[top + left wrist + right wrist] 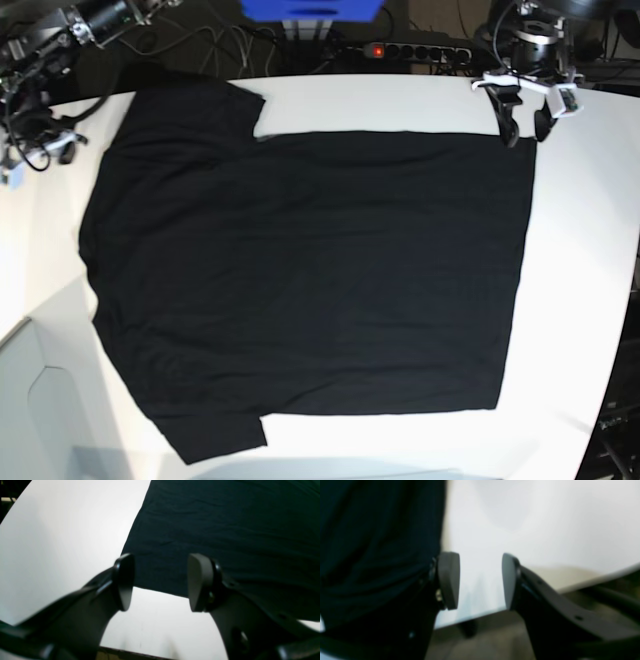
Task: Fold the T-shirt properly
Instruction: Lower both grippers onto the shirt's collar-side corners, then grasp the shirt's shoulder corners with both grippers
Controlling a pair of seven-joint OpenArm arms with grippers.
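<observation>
The T-shirt [300,270] lies spread flat on the white table [585,250], plain black side up, sleeves at the left and hem at the right. My left gripper [522,128] hangs over the shirt's far right hem corner. In the left wrist view the left gripper [161,582] is open, with nothing between its fingers and the T-shirt [225,530] corner just below them. My right gripper [478,580] is also open and holds nothing. Bare table shows between its pads, and the T-shirt [377,530] edge is dark beside its left finger.
A power strip [410,50] with a red light, a blue object [310,10] and cables lie behind the table's far edge. The table's right side [625,300] curves inward. Its edge [130,652] is close under the left gripper.
</observation>
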